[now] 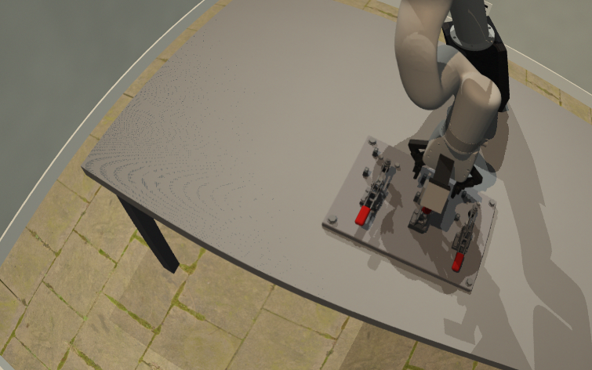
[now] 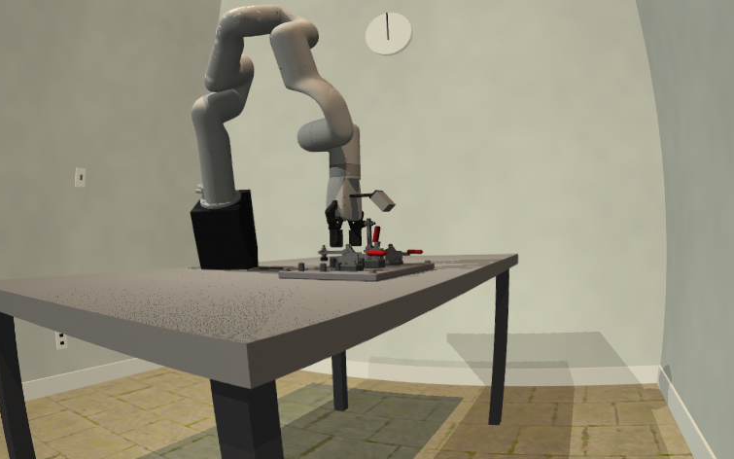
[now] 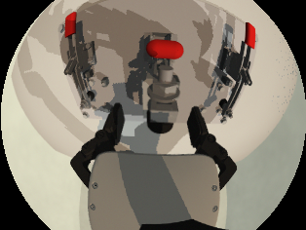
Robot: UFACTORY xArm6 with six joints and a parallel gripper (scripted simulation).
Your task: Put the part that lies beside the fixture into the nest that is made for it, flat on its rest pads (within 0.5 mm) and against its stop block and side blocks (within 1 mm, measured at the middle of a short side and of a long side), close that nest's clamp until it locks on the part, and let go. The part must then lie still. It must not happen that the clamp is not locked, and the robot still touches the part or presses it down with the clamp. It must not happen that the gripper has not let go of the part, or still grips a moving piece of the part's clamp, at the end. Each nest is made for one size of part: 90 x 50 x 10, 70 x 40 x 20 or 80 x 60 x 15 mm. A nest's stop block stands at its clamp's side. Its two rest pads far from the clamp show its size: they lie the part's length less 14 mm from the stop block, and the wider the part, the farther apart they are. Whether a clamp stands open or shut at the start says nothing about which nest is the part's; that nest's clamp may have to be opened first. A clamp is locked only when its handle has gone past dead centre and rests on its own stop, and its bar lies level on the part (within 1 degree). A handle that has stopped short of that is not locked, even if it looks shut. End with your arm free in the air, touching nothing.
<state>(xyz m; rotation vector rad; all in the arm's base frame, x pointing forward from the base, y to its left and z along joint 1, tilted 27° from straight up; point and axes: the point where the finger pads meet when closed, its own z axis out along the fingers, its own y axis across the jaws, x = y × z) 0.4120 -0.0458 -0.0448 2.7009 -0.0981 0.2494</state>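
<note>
Grey table (image 1: 242,137), unlabelled fixture (image 1: 343,201), pincer (image 3: 156,132) open

The arm (image 2: 218,123) rises from its black base (image 2: 244,239), bends over at the top and drops through the elbow to a forearm (image 2: 345,154) that hangs close to vertical, wrist pointing straight down. The gripper (image 2: 345,232) faces downward with its black fingers spread to their full width and nothing between them; in the wrist view the two fingertips stand well apart on either side of the gripper body. A small grey camera box (image 2: 382,199) juts out sideways from the wrist on a short bracket.
</note>
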